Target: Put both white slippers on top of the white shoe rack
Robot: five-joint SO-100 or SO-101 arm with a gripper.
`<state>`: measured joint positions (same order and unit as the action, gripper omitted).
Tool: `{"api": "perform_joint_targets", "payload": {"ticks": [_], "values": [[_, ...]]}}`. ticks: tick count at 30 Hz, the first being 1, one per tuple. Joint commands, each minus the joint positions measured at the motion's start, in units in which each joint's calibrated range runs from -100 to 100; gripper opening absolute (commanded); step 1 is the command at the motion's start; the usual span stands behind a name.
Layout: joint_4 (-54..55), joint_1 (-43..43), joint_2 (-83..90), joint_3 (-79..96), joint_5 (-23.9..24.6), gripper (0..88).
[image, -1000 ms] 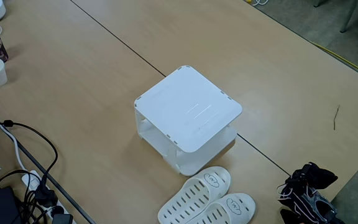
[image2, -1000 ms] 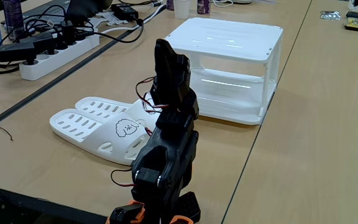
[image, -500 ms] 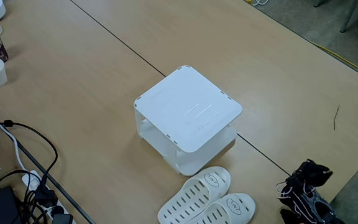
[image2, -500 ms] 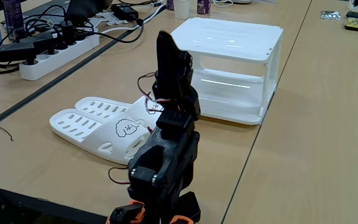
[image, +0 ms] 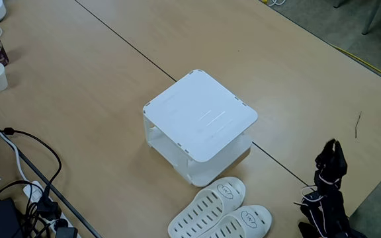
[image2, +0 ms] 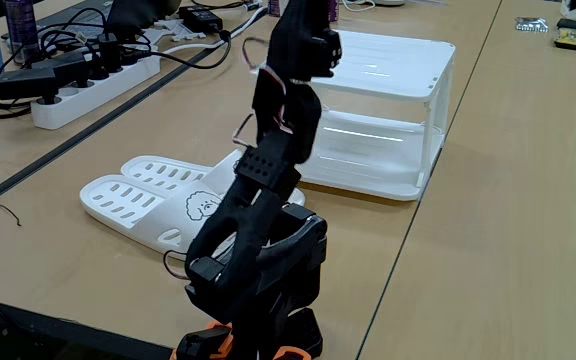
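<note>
Nothing done yet — both white slippers [image: 222,213] lie side by side on the table [image: 98,99] just beside the white shoe rack [image: 200,116], whose top is bare, so both placements remain. Count: two slippers, one rack, one arm. The gripper [image: 331,153] is raised near the table edge, apart from the slippers — finger gap can't tell, nothing visibly held.

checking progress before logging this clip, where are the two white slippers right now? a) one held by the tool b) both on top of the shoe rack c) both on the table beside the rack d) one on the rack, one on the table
c: both white slippers lie side by side on the table next to the white shoe rack, whose top panel is bare.
</note>
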<state>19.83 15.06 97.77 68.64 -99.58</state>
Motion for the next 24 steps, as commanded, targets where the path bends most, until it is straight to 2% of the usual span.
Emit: {"api": "perform_joint_targets", "payload": {"ticks": [1,6,11,16,24], "values": [[-8.27,0.32,-8.21,-11.04,-0.42,0.8],[-8.27,0.49,-28.32,-27.10,-0.42,0.8],[-9.04,8.55,-45.99,-34.05,-0.42,0.8],[-9.13,16.36,-56.42,-24.21,-0.42,0.8],[-9.13,14.80,-59.20,-3.01,-0.42,0.8]]}}
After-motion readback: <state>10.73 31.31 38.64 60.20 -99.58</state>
